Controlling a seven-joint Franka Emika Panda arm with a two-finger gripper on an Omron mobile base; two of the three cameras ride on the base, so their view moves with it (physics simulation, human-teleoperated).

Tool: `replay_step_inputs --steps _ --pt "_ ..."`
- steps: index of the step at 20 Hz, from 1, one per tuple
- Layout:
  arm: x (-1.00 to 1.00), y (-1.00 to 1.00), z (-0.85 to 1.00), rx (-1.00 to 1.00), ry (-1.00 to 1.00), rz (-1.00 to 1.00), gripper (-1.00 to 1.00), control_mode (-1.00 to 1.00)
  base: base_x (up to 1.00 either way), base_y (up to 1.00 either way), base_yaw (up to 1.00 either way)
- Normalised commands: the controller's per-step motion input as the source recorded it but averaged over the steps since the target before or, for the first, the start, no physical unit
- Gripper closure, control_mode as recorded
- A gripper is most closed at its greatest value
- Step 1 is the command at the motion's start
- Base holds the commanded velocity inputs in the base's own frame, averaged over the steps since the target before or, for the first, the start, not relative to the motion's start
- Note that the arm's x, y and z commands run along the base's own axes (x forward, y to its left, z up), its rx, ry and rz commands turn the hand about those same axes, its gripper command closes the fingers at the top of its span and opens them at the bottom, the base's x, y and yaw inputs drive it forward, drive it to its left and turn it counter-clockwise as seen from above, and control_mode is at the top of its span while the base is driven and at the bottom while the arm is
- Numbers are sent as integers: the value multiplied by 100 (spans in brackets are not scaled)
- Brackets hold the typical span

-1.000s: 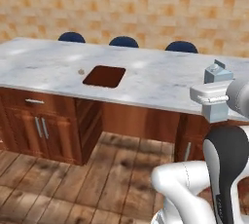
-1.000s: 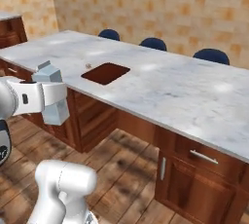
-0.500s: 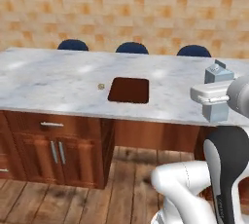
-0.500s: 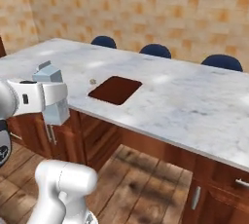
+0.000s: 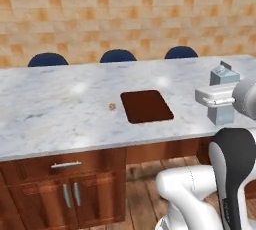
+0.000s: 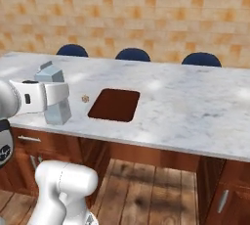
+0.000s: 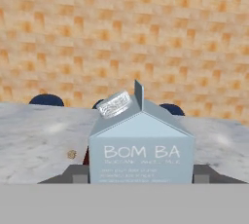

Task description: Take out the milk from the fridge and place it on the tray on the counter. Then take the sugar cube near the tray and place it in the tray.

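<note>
Between the gripper's [image 7: 141,174] two dark finger tips sits the milk [image 7: 141,152], upright, its gabled top and round cap pointing up and its printed face turned toward the hand camera. The jaws stand partway apart with a finger tip pressed against each side of the carton, so the hand is holding the milk. From the left base view the carton [image 5: 223,94] is seen raised in the air at the right, clamped by the white hand, over the right part of the counter [image 5: 60,109]. From the right base view the same carton [image 6: 54,99] hangs at the left, above the counter's near edge [image 6: 195,146].

On the marble top the tray [image 5: 146,106] lies flat, near the front edge and roughly midway along the visible stretch; it is bare. The milk is well apart from it, off toward the robot's right in the left base view. The sugar cube [image 5: 112,107] rests on the counter just beside the tray's left edge, not touching it; the right base view shows the cube [image 6: 85,99] between the held carton and the tray [image 6: 114,104]. Three blue chair backs [image 5: 118,55] rise behind the counter's far edge, before a tan tiled wall [image 6: 146,9].
</note>
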Motion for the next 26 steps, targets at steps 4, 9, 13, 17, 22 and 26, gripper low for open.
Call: replay_step_inputs --steps 4,9,13,17,22,26 --pt "0 0 0 0 0 0 100 100 62 36 -22" --pt "0 0 0 0 0 0 100 100 67 -21 -1" --pt "0 0 0 0 0 0 100 100 28 -2 0" --pt "0 0 0 0 0 0 100 100 50 -8 0" --pt "0 0 0 0 0 0 100 100 52 -18 0" --pt "0 0 0 0 0 0 100 100 -3 6 2"
